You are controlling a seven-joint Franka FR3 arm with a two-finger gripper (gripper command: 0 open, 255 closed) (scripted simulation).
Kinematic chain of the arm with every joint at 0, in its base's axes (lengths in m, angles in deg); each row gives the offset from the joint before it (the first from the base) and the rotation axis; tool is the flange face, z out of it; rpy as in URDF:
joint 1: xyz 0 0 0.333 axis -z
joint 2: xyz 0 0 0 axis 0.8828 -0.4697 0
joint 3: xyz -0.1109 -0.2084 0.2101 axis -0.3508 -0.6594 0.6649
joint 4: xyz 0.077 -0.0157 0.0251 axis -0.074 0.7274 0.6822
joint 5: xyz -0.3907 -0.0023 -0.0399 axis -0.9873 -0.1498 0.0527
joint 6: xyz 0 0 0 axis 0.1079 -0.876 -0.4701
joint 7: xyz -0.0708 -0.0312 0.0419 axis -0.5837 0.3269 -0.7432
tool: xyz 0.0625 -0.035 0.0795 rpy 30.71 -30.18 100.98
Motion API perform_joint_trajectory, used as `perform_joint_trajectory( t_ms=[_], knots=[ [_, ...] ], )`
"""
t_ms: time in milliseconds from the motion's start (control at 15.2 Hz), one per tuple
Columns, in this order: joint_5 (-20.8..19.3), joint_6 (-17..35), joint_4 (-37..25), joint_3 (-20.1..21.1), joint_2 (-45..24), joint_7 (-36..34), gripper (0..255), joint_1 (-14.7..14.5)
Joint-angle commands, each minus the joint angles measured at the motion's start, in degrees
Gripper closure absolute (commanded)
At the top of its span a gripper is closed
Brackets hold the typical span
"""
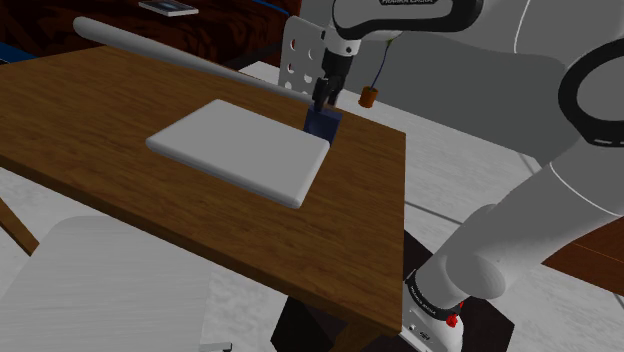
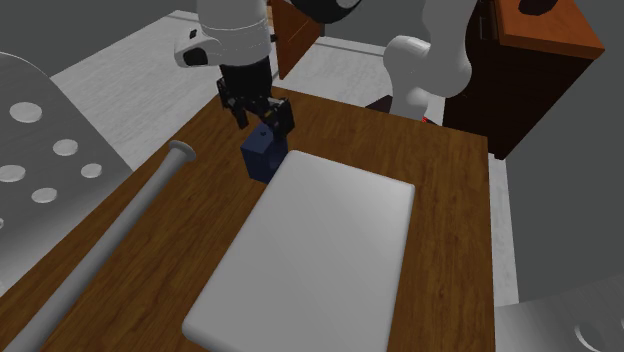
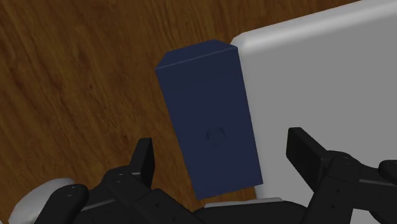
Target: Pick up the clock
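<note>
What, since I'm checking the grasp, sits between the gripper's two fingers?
In the wrist view, the dark blue clock stands between the gripper's open fingers, touching neither, beside a white slab's edge.

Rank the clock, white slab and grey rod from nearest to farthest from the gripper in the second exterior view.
1. Dark blue clock, straddled by the gripper.
2. White slab, beside the clock.
3. Grey rod, at the view's left.

The white arm (image 1: 510,235) rises from its base at the shoulder view's lower right and reaches up and left, wrist bent over; the black gripper (image 1: 325,100) points downward, its two fingers (image 3: 144,162) spread apart
</note>
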Motion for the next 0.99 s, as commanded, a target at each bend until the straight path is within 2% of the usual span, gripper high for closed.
perform_joint_trajectory(
  t_ms=[0,396,462,924],
  knots=[
    [0.0,1.4,0.6,0.0,-0.7,0.2,0,-0.1],
    [0.0,4.9,3.6,0.0,-1.2,0.2,0,0.0],
    [0.0,4.8,3.2,0.0,-1.5,0.2,255,0.0],
    [0.0,4.8,3.3,0.0,-1.4,0.2,255,-0.1]
  ],
)
